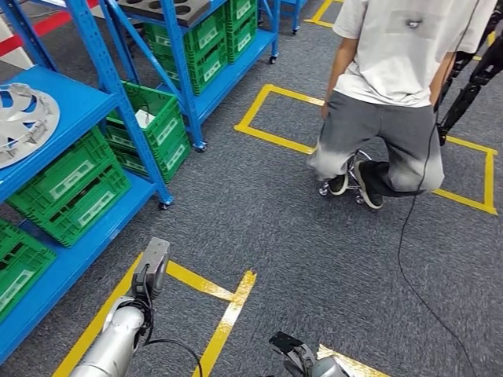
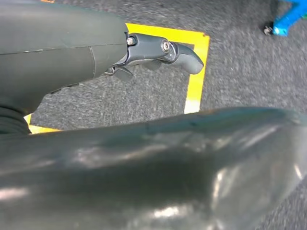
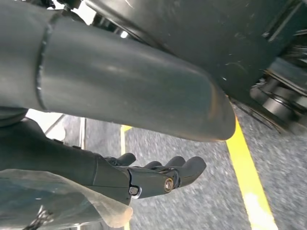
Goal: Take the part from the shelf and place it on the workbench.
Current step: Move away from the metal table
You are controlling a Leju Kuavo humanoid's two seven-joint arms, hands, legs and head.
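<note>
A silver round part (image 1: 23, 118) with curved cut-outs lies flat on the top board of the blue shelf (image 1: 77, 102) at the far left of the head view. My left arm (image 1: 122, 330) comes in low at the left, well below and in front of that shelf. In the left wrist view my left hand (image 2: 159, 50) hangs over the grey carpet with its fingers stretched out and nothing in it. My right hand (image 3: 159, 175) also hangs over the carpet, its fingers straight and apart, holding nothing.
Green crates (image 1: 77, 184) fill the lower shelf boards; a second blue rack (image 1: 196, 47) stands behind. A person (image 1: 391, 86) crouches on a wheeled stool at the upper right, with a black cable (image 1: 415, 267) trailing across the floor. Yellow tape lines (image 1: 228, 314) mark the carpet.
</note>
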